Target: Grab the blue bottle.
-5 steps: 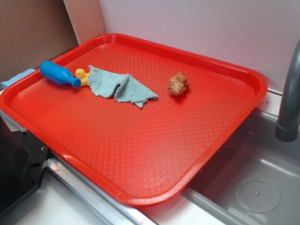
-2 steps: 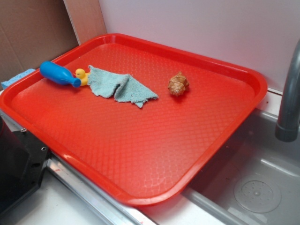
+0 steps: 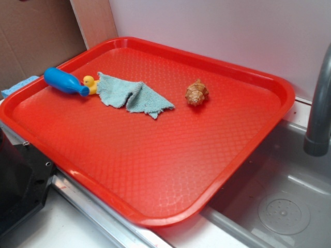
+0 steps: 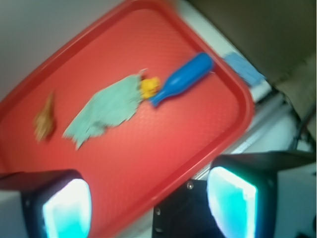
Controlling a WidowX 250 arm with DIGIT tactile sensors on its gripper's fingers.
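While the wide red plastic tray with its textured floor and raised rim fills most of the exterior view, it rests across a grey metal sink basin whose round drain shows at the lower right. A grey curved faucet pipe rises at the right edge, and a brown cardboard panel stands behind the tray's far left corner. At the lower left of that view sits a black robot base, pressed close to the tray's rim. The gripper appears only in the blurred wrist view, its two dark fingers spread wide apart with nothing between them, held well apart from every object. On the tray's far left part lies a rumpled pale blue-green cloth. Just left of it, the small glossy bright-blue plastic bottle lies on its side near the tray's left rim, fat body toward the rim and narrow neck pointing at the cloth. A little tan spiral seashell sits apart, right of the cloth. A tiny yellow toy duck is wedged between the bottle's neck and the cloth, touching both.
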